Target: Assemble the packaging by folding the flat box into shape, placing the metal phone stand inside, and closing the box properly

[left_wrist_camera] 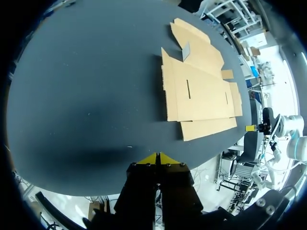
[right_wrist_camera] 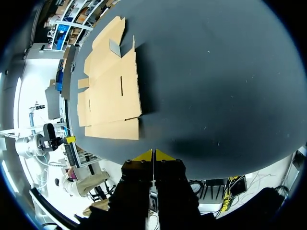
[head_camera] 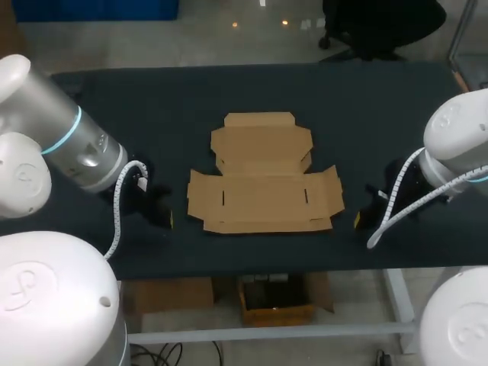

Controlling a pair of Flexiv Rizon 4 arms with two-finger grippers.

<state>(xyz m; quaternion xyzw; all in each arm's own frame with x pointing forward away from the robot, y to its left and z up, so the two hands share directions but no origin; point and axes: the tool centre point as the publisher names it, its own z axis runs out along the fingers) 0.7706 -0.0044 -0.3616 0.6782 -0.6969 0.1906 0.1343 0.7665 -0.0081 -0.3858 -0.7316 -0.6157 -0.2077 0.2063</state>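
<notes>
Dark table [head_camera: 152,99] bears flat cardboard box [head_camera: 263,187].

Left fingers [head_camera: 169,219], right fingers [head_camera: 357,219] — barely discernible in the head view.

Robotics laboratory workstation. A wide black matte table [head_camera: 152,99] serves as the bench. A white, round-jointed robot arm [head_camera: 69,145] with a glowing blue ring enters at the table's left end, a matching white arm [head_camera: 457,137] at its right end.

A flat box [right_wrist_camera: 112,91] is being observed lying unfolded on the dark table [right_wrist_camera: 216,86], apart from the gripper [right_wrist_camera: 153,154], whose yellow tips are being held together.
</notes>
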